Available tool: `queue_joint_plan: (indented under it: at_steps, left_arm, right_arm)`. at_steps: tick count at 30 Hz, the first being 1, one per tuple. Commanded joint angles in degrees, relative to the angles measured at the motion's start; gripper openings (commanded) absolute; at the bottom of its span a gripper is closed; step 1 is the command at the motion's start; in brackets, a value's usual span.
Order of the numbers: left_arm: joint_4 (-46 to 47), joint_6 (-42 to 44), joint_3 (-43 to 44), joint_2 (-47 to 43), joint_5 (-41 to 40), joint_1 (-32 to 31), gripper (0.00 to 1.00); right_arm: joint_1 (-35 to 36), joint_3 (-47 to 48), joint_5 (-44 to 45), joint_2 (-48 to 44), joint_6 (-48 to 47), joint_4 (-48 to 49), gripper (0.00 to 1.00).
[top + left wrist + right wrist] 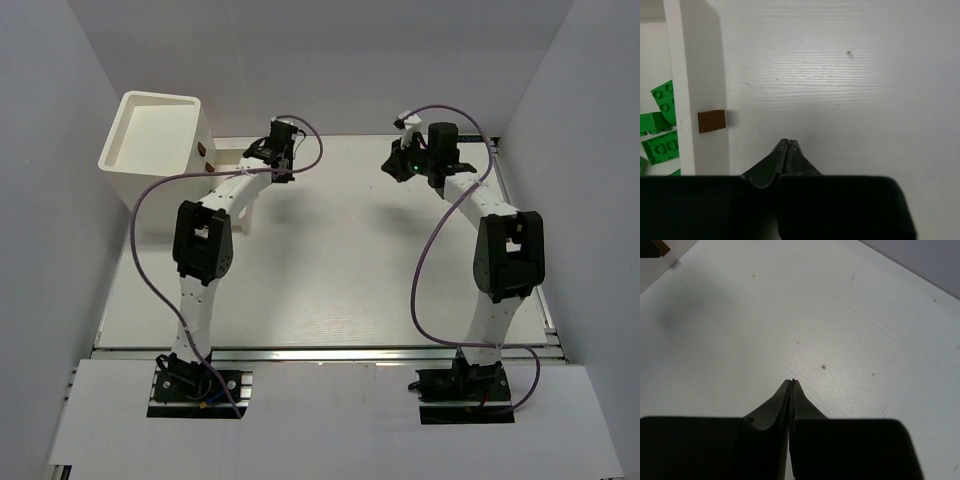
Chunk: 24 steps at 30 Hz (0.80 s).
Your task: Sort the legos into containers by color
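Several green legos (660, 125) lie inside the low white tray, behind its wall (695, 75), which carries a brown mark (712, 121). The tray (228, 155) joins the tall white bin (155, 140) at the back left of the table. My left gripper (786, 142) is shut with nothing in it and hangs over bare table just right of the tray wall; from above it shows at the tray's right side (270, 150). My right gripper (791, 381) is also shut and empty, over bare table at the back right (400, 160). No other colours of legos show.
A corner of a container with a brown mark (652, 247) shows at the top left of the right wrist view. Purple cables loop from both arms (150, 260). Grey walls close in the white table (330, 260) on three sides.
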Motion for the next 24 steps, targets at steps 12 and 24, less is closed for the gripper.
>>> queue_joint_plan:
  at_steps: [12, 24]
  left_arm:
    - [-5.89, 5.41, -0.19, 5.07, -24.50, 2.86, 0.58]
    - [-5.80, 4.00, -2.65, 4.01, -26.70, 5.67, 0.11]
  right_arm:
    - [-2.13, -2.19, -2.80, -4.33, -0.44, -0.71, 0.00]
    - [-2.22, -2.55, -3.15, -3.89, -0.18, -0.71, 0.00]
